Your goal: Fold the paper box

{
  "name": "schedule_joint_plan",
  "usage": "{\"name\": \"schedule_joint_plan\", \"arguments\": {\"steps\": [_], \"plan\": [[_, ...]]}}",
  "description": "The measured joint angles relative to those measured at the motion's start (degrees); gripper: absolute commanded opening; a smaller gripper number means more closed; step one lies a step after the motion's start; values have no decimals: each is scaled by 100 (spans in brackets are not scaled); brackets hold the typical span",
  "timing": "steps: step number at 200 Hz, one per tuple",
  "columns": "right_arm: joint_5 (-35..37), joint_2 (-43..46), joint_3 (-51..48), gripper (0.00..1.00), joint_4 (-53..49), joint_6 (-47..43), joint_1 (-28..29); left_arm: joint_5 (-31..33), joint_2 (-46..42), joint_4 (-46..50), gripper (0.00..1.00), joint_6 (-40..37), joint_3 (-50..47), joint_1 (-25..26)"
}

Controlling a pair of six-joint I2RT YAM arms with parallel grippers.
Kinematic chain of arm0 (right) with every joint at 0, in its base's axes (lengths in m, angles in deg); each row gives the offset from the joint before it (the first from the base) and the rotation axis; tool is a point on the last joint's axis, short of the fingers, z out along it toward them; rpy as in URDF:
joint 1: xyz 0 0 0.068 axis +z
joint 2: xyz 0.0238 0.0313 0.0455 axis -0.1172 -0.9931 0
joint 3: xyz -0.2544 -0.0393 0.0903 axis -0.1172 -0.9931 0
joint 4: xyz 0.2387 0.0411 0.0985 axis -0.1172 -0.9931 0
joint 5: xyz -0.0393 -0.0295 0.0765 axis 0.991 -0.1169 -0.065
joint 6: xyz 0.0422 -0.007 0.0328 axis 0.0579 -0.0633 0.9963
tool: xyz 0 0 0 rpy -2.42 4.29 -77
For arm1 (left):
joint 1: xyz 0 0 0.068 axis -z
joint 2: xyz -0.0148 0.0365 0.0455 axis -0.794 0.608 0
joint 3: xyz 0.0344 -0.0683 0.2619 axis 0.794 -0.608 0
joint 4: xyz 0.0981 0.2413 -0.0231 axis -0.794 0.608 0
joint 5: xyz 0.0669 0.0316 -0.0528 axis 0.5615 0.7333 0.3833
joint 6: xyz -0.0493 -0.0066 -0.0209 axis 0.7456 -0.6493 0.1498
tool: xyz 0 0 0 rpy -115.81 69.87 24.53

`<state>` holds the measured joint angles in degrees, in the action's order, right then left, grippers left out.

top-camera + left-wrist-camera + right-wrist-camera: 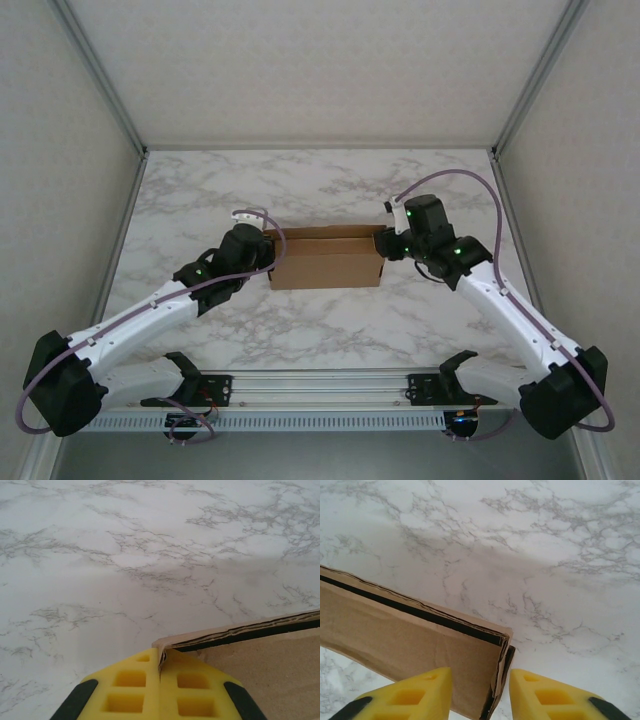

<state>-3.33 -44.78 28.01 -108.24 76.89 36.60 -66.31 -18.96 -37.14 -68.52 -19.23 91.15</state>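
Marbled white surface (330,330) runs out from the rail (320,385) where my two arms are bolted. Both arms reach forward and inward to the same thing. The paper box (325,262) is over the middle of the surface, between my two wrists. Its long axis runs left to right across my front, so each arm has its own end of the box and neither is clearly nearer.

My left end effector (262,250) is at the box's left end. From that wrist its yellow pads are pressed together, with a thin cardboard edge at the corner pinched between them. I take that as a firm hold on the box.

My right end effector (385,243) is at the opposite end, with its pads partly apart and nothing clamped. In the right wrist view, the box's short end edge stands in the gap between the pads, closer to the right pad. The brown face runs away to the left under the other pad. A dark seam along the far long edge shows the layers are not lying fully shut.

I judge the next move depends on that end edge being inside my right jaws while my left anchors the other end along the same axis.

Beyond the box there is bare marble, then the pale back wall (320,60).
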Motion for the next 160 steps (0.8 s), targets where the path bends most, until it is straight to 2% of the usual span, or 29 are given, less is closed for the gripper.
{"name": "schedule_joint_plan", "arguments": {"steps": [32, 65, 160], "plan": [[-17, -221, -44, 22, -11, -13, 0, 0, 0, 4, 0, -39, 2, 0], [-17, -278, -42, 8, -11, -7, -28, 0, 0, 7, 0, -44, 2, 0], [52, -468, -20, 3, 179, 17, -63, 9, -11, 46, 0, -90, 2, 0]]}}
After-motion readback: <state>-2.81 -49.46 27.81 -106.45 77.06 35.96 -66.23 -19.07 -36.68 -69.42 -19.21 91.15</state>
